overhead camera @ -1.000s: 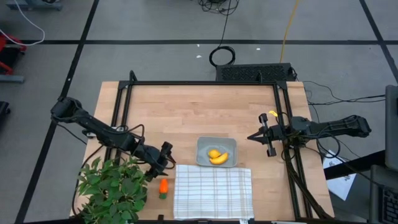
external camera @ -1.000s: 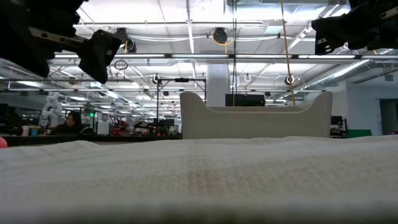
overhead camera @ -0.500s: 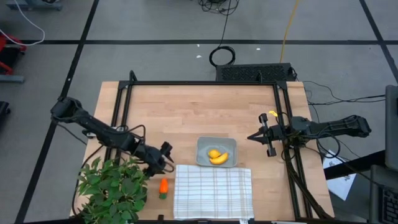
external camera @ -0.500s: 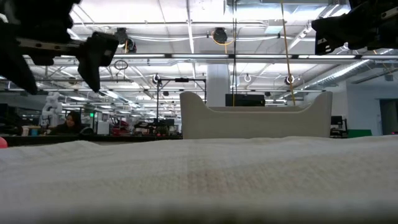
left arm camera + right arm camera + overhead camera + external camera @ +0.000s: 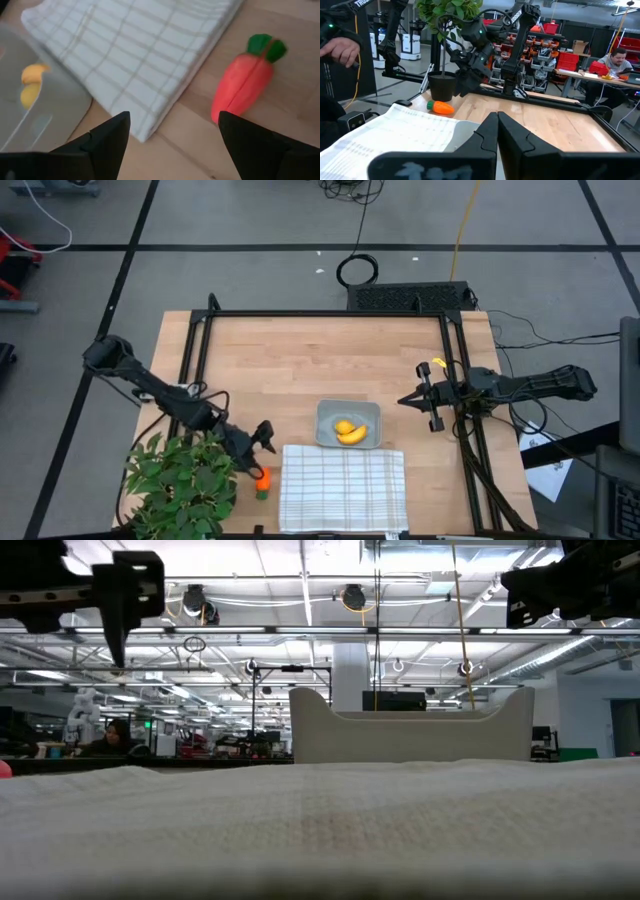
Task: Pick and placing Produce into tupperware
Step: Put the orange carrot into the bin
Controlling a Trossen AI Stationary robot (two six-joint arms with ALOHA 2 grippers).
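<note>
The orange carrot (image 5: 262,480) with its green top lies flat on the wood between the plant and the checked cloth; it also shows in the left wrist view (image 5: 245,82). My left gripper (image 5: 260,448) hovers open just on its far side, and its fingers (image 5: 107,137) touch nothing. The grey square tupperware (image 5: 349,423) sits on the table beyond the cloth. It holds the yellow banana (image 5: 351,435) and the lemon lump (image 5: 344,426). My right gripper (image 5: 405,400) waits shut (image 5: 496,131) to the right of the tupperware.
A white checked cloth (image 5: 343,487) lies along the near edge, right of the carrot. A leafy green plant (image 5: 180,485) stands at the near left corner, close to my left arm. A black frame (image 5: 320,315) borders the table. People show in the room behind.
My left gripper has moved toward the table's near edge, closer to the carrot, and has turned so that its fingers point more steeply downward. The carrot, tupperware and right arm have stayed put.
</note>
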